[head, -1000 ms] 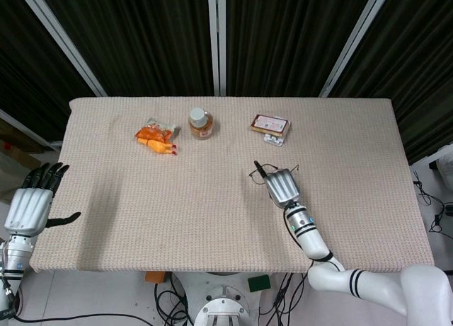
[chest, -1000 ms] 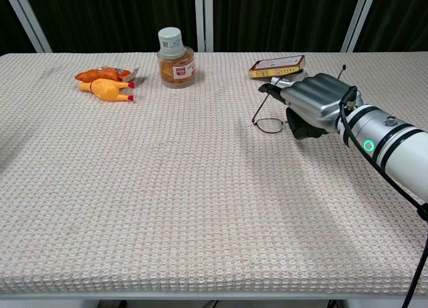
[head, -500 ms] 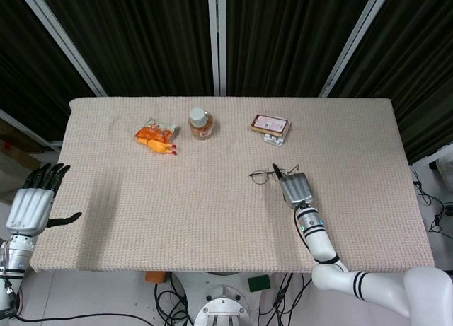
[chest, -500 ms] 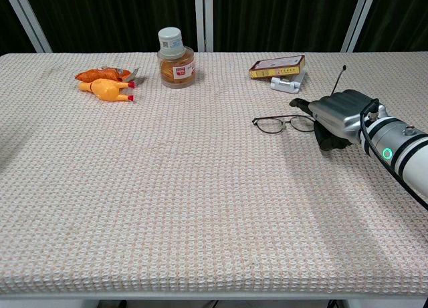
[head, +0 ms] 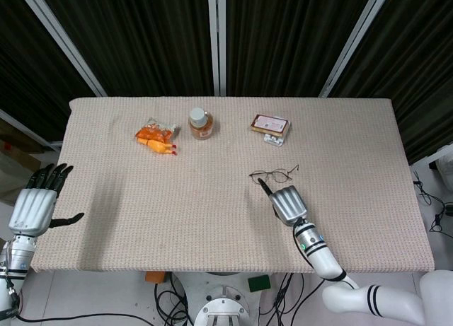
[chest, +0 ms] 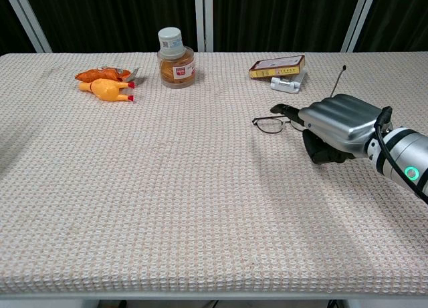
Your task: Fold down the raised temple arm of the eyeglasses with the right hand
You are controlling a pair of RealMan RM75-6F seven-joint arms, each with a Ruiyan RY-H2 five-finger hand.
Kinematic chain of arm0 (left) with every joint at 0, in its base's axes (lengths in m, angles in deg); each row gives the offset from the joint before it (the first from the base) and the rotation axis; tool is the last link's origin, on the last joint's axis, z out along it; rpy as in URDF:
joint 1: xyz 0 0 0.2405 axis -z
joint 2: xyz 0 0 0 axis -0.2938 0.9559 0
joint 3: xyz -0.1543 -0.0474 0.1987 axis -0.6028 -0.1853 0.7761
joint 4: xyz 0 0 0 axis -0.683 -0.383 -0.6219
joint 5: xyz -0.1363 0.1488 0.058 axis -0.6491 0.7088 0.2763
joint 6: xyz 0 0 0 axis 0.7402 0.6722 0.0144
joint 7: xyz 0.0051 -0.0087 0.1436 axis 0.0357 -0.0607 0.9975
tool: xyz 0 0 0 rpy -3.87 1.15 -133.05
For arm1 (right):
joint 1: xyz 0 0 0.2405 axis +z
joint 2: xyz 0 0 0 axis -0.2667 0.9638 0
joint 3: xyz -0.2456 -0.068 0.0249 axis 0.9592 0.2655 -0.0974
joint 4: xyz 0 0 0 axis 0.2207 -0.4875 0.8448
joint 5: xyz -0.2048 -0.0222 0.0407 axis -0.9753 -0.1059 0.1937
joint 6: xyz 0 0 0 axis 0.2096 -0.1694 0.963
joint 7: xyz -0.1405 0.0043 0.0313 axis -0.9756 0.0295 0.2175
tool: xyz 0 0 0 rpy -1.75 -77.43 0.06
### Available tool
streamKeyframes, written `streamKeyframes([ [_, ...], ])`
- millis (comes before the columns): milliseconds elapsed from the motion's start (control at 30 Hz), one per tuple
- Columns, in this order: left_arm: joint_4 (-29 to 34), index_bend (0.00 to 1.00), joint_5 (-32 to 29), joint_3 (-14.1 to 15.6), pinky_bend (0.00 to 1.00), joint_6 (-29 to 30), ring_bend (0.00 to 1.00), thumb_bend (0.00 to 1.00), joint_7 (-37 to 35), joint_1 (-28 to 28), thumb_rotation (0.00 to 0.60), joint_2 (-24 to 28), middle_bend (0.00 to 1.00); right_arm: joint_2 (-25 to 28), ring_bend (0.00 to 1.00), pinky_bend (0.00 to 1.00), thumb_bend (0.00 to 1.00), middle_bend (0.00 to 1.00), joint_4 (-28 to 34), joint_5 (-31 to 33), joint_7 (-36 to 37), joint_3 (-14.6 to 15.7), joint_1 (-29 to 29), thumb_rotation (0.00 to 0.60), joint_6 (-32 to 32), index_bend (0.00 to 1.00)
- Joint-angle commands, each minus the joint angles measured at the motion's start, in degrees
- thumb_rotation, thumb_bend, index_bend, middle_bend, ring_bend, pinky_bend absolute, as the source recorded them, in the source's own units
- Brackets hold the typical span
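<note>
The thin-framed eyeglasses (head: 272, 175) (chest: 270, 125) lie lenses-down on the woven table cloth, right of centre. One temple arm (chest: 338, 81) sticks up above the frame's right end. My right hand (head: 287, 202) (chest: 338, 126) hovers just on the near side of the glasses, holding nothing. Most of its fingers are curled under, and one dark finger (chest: 281, 109) reaches out over the frame's left lens; whether it touches I cannot tell. My left hand (head: 34, 207) hangs off the table's left edge with fingers spread, seen only in the head view.
At the back stand an amber jar with a white cap (head: 200, 123) (chest: 176, 58), a rubber chicken toy beside an orange packet (head: 156, 136) (chest: 107, 87), and a flat box (head: 270, 124) (chest: 277, 67) with a small white object (chest: 286, 85) in front.
My right hand has drawn back from over the glasses toward the near edge, then shifted left. The glasses' left temple, raised a second ago, is now folded down, with the right temple still raised.
</note>
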Motion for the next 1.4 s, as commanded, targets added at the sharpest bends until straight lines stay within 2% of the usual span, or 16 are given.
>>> streamKeyframes([
  [33, 0.3, 0.08, 0.1, 0.1, 0.12, 0.4, 0.02, 0.07, 0.3, -0.2, 0.431, 0.1, 0.07, 2.5, 0.91, 0.8, 1.0, 0.94, 4.5, -7.4, 3.3, 2.4, -0.8, 0.6, -3.5, 0.0],
  [133, 0.7, 0.08, 0.1, 0.1, 0.12, 0.8, 0.02, 0.07, 0.5, -0.4, 0.431, 0.3, 0.07, 3.6, 0.9, 0.8, 1.0, 0.94, 6.4, -13.3, 6.0, 2.7, -2.1, 0.6, -8.6, 0.0],
  [233, 0.8, 0.08, 0.2, 0.1, 0.12, 0.9, 0.02, 0.07, 0.6, -0.6, 0.429, 0.4, 0.07, 4.7, 0.9, 0.8, 1.0, 0.94, 6.7, -19.0, 9.9, 1.8, -4.2, 0.6, -16.1, 0.0],
  [333, 0.8, 0.08, 0.2, 0.1, 0.12, 0.9, 0.02, 0.07, 0.5, -0.5, 0.429, 0.4, 0.07, 5.9, 0.9, 0.8, 1.0, 0.94, 6.1, -20.3, 11.9, 0.1, -6.3, 0.6, -21.4, 0.0],
  [433, 0.6, 0.08, 0.3, 0.1, 0.12, 0.8, 0.02, 0.07, 0.3, -0.4, 0.431, 0.4, 0.07, 7.4, 0.9, 0.8, 1.0, 0.94, 5.2, -18.1, 13.2, -2.0, -7.6, 0.6, -23.0, 0.0],
  [533, 0.5, 0.08, 0.4, 0.1, 0.12, 0.6, 0.02, 0.07, 0.2, -0.3, 0.43, 0.2, 0.07, 8.9, 0.9, 0.8, 1.0, 0.94, 2.8, -12.3, 14.9, -5.0, -8.6, 0.6, -21.9, 0.0],
  [633, 0.4, 0.08, 0.3, 0.1, 0.12, 0.4, 0.02, 0.07, 0.2, -0.2, 0.431, 0.1, 0.07, 9.3, 0.9, 0.8, 1.0, 0.94, -0.5, -5.4, 14.7, -7.0, -8.6, 0.6, -17.8, 0.0],
  [833, 0.6, 0.08, 0.0, -0.1, 0.12, -0.1, 0.02, 0.07, 0.4, 0.1, 0.429, 0.1, 0.07, 7.2, 0.9, 0.8, 1.0, 0.94, -6.3, 3.5, 13.3, -8.2, -7.0, 0.6, -9.2, 0.0],
  [1167, 0.7, 0.08, -0.1, 0.0, 0.12, -0.7, 0.02, 0.07, 0.0, 0.4, 0.431, 0.4, 0.07, 0.5, 0.9, 0.8, 1.0, 0.94, -14.8, 7.9, 9.0, -7.9, -4.5, 0.6, -4.7, 0.0],
  [1400, -0.3, 0.08, -0.1, 0.1, 0.12, -0.5, 0.02, 0.07, -1.2, 0.2, 0.433, 0.3, 0.07, -2.6, 0.9, 0.8, 1.0, 0.94, -16.1, 8.1, 6.5, -7.2, -2.3, 0.6, -2.6, 0.0],
])
